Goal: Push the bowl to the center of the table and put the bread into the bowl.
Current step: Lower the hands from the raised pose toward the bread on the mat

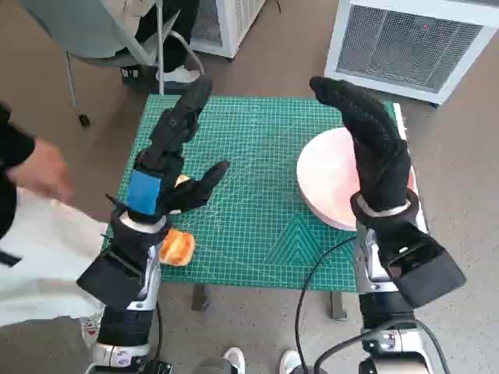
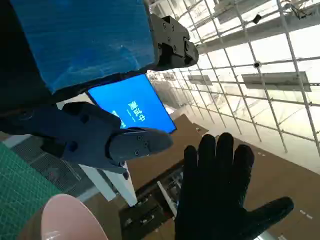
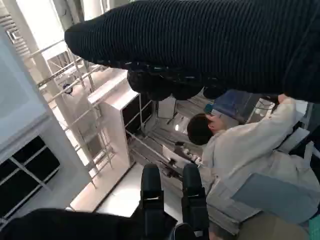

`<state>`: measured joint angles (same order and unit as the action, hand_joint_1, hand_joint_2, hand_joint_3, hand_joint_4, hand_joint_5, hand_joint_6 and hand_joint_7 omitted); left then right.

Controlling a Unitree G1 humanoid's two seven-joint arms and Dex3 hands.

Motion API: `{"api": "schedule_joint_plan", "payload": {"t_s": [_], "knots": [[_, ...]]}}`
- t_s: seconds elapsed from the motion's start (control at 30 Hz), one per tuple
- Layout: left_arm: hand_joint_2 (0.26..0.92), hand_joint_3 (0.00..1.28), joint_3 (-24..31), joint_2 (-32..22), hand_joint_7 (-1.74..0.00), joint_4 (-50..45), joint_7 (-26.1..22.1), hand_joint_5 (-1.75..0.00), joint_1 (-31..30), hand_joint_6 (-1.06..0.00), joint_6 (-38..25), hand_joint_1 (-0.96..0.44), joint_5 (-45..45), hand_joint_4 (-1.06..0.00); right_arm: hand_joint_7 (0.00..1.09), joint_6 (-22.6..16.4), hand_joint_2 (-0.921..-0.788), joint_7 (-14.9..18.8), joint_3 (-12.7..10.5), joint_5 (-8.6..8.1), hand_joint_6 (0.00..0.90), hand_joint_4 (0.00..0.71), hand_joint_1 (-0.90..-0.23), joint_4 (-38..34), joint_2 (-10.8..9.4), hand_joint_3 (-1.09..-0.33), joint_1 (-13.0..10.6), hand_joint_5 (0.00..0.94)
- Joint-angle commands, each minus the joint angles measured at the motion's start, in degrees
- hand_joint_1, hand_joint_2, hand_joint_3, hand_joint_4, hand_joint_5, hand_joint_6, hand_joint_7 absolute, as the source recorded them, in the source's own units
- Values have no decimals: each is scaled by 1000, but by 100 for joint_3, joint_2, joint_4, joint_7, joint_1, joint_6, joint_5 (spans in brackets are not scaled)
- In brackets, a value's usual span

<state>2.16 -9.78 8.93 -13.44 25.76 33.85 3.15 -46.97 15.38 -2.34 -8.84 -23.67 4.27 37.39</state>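
table (image 1: pixel 405 117) | green cutting mat (image 1: pixel 257 202) covers top | pink bowl (image 1: pixel 327 175) right side | bread (image 1: pixel 178 248) front-left edge

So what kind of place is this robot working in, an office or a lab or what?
Probably a lab or demo space inside a large glass-roofed building: a small table with a green gridded cutting mat, white louvred floor units, and a bright blue display screen under steel-framed glazing.

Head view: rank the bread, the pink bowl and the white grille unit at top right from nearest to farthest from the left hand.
1. Bread: at the table's near left edge, just beside the left hand and its wrist.
2. Pink bowl: across the green mat, on the table's right side, under the right hand.
3. White grille unit: on the floor beyond the table's far right corner.
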Motion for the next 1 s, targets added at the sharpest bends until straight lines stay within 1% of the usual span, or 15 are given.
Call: {"api": "schedule_joint_plan", "payload": {"t_s": [0.03, 0.2, 0.57, 0.7, 0.77, 0.9, 0.97, 1.0], "knots": [[921, 427, -12, -22, -177, 26, -68, -1, 75, -259, -37, -354, 96, -218, 759, 35, -921, 10, -22, -5, -1, 247, -523, -54, -3, -764, -140, 208], [921, 429, -15, -18, -180, 4, -111, 0, 69, -256, -72, -353, 142, -217, 758, 27, -921, -16, -26, 35, -1, 247, -518, -60, -2, -766, -144, 207], [921, 428, -2, -22, -187, -14, -180, -1, 45, -252, -79, -357, 239, -218, 758, -1, -921, -19, -52, 46, -1, 249, -515, -122, 14, -769, -133, 203], [921, 427, -2, -11, -189, -22, -196, -1, 26, -251, -66, -359, 247, -219, 758, -36, -921, 10, -115, -19, -1, 251, -525, -181, 66, -765, -138, 202], [921, 426, -5, -4, -190, -22, -196, -1, 18, -251, -60, -360, 247, -219, 751, -85, -921, 22, -179, -43, -1, 253, -535, -242, 122, -758, -149, 202], [921, 424, -2, 7, -191, -25, -198, -1, -11, -250, -53, -363, 263, -219, 729, -290, -921, 18, -483, -131, -1, 259, -549, -664, 365, -745, -89, 199], [921, 423, 0, 13, -192, -24, -193, -1, -26, -250, -39, -364, 257, -219, 725, -389, -921, -93, -639, -83, -1, 260, -549, -894, 467, -745, -44, 198], [921, 423, 5, 11, -192, -22, -192, -1, -36, -250, -31, -364, 258, -219, 723, -445, -921, -235, -754, -6, -1, 261, -548, -1046, 528, -747, -22, 197]]}}
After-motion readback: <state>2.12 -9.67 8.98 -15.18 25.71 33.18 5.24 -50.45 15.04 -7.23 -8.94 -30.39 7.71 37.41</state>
